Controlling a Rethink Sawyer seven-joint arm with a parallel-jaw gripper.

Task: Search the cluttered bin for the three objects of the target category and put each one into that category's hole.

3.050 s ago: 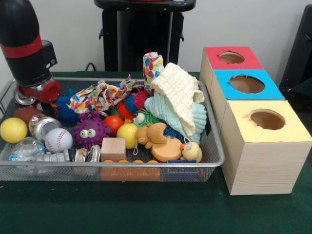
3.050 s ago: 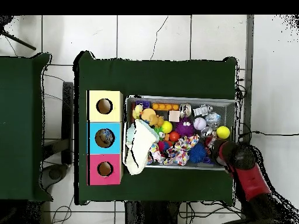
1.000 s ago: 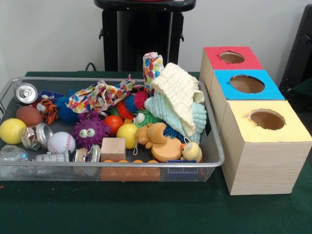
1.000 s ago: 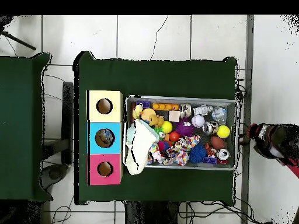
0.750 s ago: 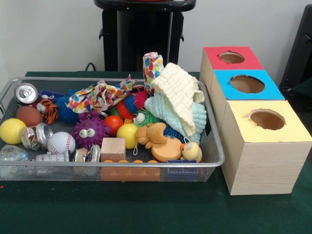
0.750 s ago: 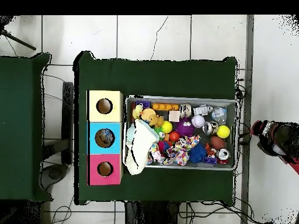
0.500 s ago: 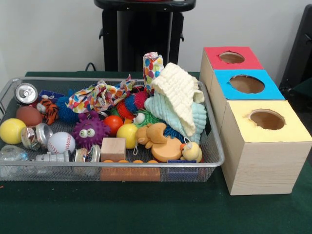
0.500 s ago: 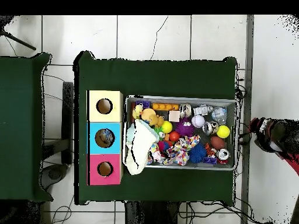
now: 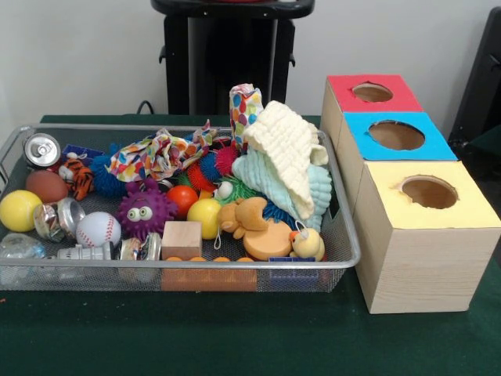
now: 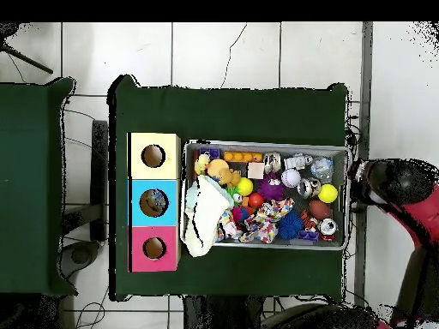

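Observation:
A wire mesh bin [image 9: 180, 266] is piled with toys, balls, cans and cloths. A cream cloth [image 9: 288, 149] lies on a mint one [image 9: 270, 182], and a spotted cloth [image 9: 156, 154] is further back. A baseball [image 9: 97, 228], a yellow ball [image 9: 19, 210], a brown ball [image 9: 45, 186], an upright can [image 9: 41, 149] and a crushed can [image 9: 57, 219] sit at the left end. Red [image 9: 372, 92], blue [image 9: 397, 135] and yellow [image 9: 429, 192] boxes with round holes stand beside the bin. The front view has no arm in it. Overhead, my gripper [image 10: 370, 182] hangs just outside the bin's right end [image 10: 346, 197], holding nothing that I can see.
A purple spiky toy [image 9: 144, 209], an orange ball [image 9: 183, 197], a wooden block [image 9: 182, 237], an orange plush [image 9: 254, 223], a small duck [image 9: 307, 243] and a clear bottle [image 9: 19, 247] fill the bin's front. A second green table [image 10: 30, 184] stands left of this one overhead.
Three seconds ago the arm stood over the bin's can end. It drew away off the table, and in the last half second has come back toward the bin's edge. The crushed can has shifted slightly.

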